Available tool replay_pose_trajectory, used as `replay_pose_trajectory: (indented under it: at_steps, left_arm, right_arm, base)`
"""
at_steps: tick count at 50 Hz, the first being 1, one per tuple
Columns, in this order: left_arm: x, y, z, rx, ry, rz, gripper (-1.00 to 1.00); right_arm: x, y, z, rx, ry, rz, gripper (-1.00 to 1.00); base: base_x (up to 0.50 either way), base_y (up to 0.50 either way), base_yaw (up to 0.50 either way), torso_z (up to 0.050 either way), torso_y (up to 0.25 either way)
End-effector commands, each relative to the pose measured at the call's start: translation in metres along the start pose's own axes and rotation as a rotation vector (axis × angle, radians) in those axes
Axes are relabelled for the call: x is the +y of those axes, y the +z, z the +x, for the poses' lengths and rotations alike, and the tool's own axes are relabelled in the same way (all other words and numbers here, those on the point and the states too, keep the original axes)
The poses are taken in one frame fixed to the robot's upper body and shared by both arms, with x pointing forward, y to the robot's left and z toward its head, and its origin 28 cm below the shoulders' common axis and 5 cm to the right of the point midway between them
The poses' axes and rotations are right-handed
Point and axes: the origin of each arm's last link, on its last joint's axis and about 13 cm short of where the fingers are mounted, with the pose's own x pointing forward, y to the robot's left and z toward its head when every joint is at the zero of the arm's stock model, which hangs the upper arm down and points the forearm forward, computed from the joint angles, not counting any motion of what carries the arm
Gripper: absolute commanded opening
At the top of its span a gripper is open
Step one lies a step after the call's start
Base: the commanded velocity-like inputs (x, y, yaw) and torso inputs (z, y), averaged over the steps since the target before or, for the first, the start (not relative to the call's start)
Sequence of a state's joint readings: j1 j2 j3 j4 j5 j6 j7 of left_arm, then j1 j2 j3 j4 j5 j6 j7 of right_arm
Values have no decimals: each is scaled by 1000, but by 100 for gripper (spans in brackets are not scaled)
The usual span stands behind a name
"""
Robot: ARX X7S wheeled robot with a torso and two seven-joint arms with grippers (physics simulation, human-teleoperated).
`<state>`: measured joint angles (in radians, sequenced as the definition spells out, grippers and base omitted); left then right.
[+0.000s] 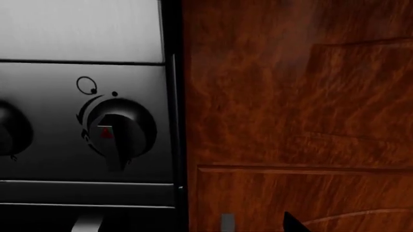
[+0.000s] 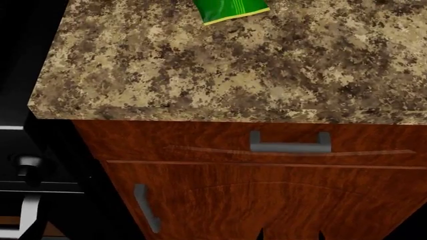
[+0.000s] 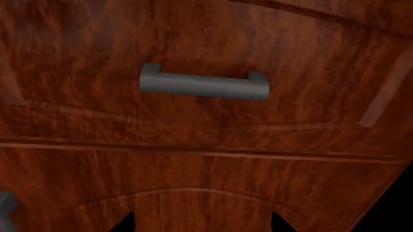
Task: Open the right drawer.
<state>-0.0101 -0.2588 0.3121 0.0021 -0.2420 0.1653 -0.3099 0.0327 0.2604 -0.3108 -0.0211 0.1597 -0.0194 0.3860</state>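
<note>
The right drawer is a shallow reddish-brown wood front just under the counter, and it looks closed. Its short grey bar handle lies horizontal; the right wrist view shows that handle close and centred. My right gripper is open, its two dark fingertips spread wide below the handle, apart from it, with nothing between them. In the left wrist view only one dark fingertip of the left gripper shows, in front of the wood beside the oven.
A granite countertop overhangs the drawer, with a green packet at its far edge. Below is a cabinet door with a vertical grey handle. A black oven with knobs stands to the left.
</note>
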Motion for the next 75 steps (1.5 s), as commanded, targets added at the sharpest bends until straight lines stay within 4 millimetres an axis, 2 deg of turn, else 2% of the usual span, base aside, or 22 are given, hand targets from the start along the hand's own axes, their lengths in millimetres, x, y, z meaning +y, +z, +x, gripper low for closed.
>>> replay_pose_trajectory:
  at_steps: [1,13,25,36,42,43,45,50,52,57,65,75]
  left_arm:
    - [0,-1,0,2,2,-1,100]
    - [0,-2,0,10,-3,-2,100]
    - [0,-2,-1,15,-3,-43,100]
    - [0,-2,-2,16,1,-19,100]
    - [-1,-1,-2,16,-2,-14,100]
    - [-1,-1,-2,15,-4,-13,100]
    - [-1,-2,-2,14,-3,28,100]
    - [-1,-1,-2,18,-4,-6,100]
    - [-1,-1,-2,17,-7,0,100]
    - [-2,-1,-3,15,-10,1,100]
    - [-2,-2,-3,18,-14,5,100]
    - [-3,-2,-3,22,-17,5,100]
  right_arm:
    - [-1,6,3,-16,-6,-133,100]
    - [-14,12,20,-20,-46,-240,100]
    - [-19,14,27,-46,-41,-405,100]
    - [-22,14,32,-57,-48,-486,100]
    - [-24,18,34,-82,-37,-581,100]
    - [-25,21,35,-105,-30,-648,100]
    - [-25,20,36,-100,-22,-647,100]
    - [-26,22,36,-89,-7,-670,100]
    - [-27,21,36,-120,-4,-789,100]
    - [-27,16,37,-119,10,-819,100]
    - [-31,26,39,-124,-15,-936,100]
    - [-33,28,43,-139,-20,-1041,100]
  base:
    - [0,0,0,0,0]
    - [0,0,0,0,0]
    - [0,0,0,0,0]
    - [0,0,0,0,0]
    - [0,0,0,0,0]
    - [0,0,0,0,0]
    - [0,0,0,0,0]
    - [0,0,0,0,0]
    - [0,0,0,0,0]
    - [0,0,0,0,0]
    - [0,0,0,0,0]
    - [0,0,0,0,0]
